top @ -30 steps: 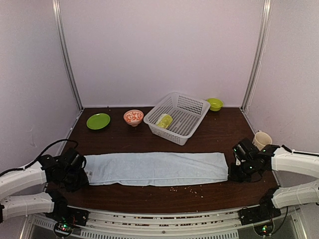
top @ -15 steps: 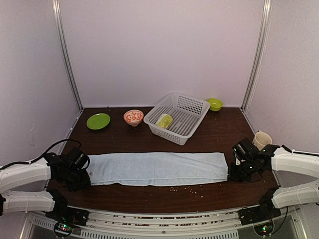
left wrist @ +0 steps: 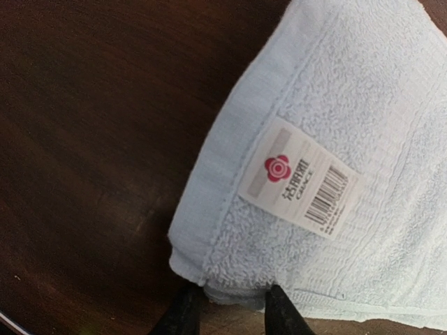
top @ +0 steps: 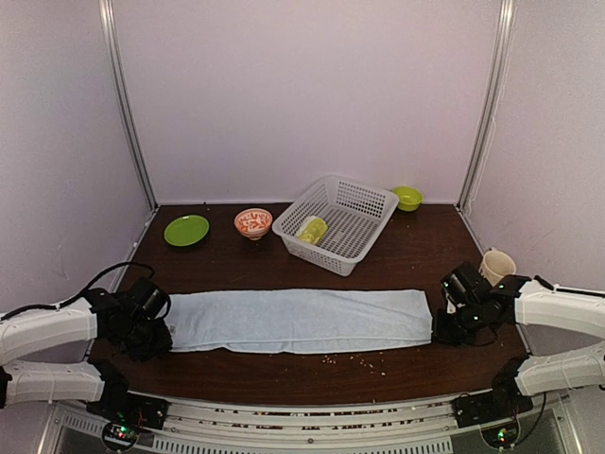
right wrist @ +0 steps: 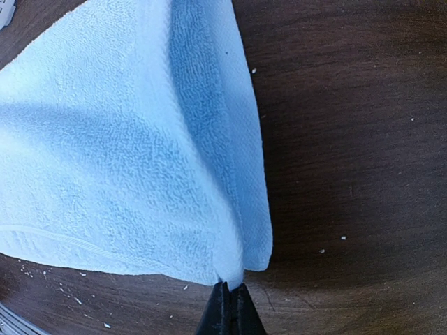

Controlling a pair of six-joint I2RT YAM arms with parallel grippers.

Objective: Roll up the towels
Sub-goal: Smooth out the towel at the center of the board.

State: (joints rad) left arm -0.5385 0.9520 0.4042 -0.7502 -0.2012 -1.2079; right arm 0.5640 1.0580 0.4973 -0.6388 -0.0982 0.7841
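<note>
Showing the top view: the blue towel point(top: 298, 320) lies flat as one long strip across the table point(top: 284, 378), its ends reaching the two arms. The left gripper point(top: 161, 333) sits low at the strip's left end and the right gripper point(top: 440, 329) at its right end; at this range neither pair of fingers can be made out. A green towel point(top: 311, 229), rolled, lies in the basket point(top: 369, 202) at the back, well apart from both arms. A plate point(top: 186, 230), a red bowl point(top: 252, 222), a green bowl point(top: 407, 197) and a cup point(top: 496, 265) stand near the table's edges. Against the view one second earlier, the left gripper stands closer in to the towel's end; the right gripper and the strip lie as before.

Left wrist view: the blue towel's near corner, bearing a white label point(left wrist: 300, 180), lies between the two black fingers point(left wrist: 183, 314). They stand narrowly apart, one tip at the corner's hem and the other over the folded edge. Whether they press the cloth cannot be told.

Right wrist view: the fingers point(right wrist: 222, 314) are closed together, and the blue towel's corner comes to a point right at their tips, pinched there. A fold runs back from that point across the cloth. Crumbs point(right wrist: 70, 296) dot the wood beside it.
</note>
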